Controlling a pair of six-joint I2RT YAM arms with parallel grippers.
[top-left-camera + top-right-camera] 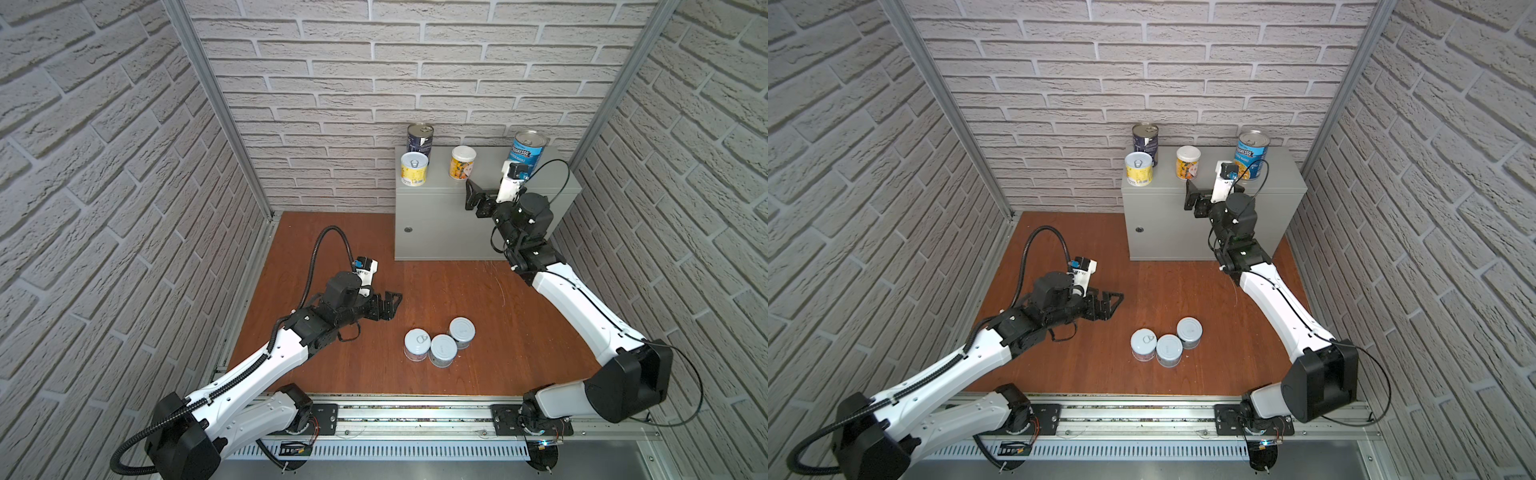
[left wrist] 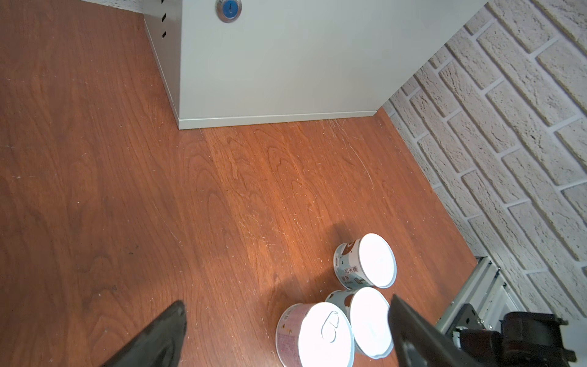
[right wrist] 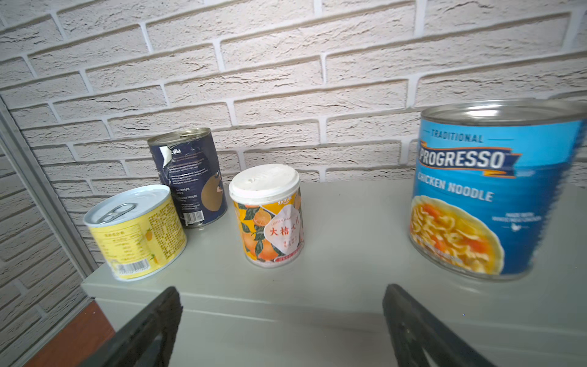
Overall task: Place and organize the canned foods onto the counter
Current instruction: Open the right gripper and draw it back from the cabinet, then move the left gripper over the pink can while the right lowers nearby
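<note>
A: Left claw [image 1: 390, 306] spread wide, empty, hanging over the floor [image 1: 332, 249].
B: Where's its nearest can?
A: Pink can [image 1: 417, 341], upright on the floor, off to that claw's right and a touch back toward the robot. It's bunched with a teal can [image 1: 443, 349] and a second teal can [image 1: 462, 330].
B: Not dead ahead, then?
A: No, I'd say the wrist must swing right first.
B: Right claw [image 1: 470, 195]?
A: Wide too, empty, up at the front edge of the counter [image 1: 438, 178], well away. Left arm's nearer.
</note>
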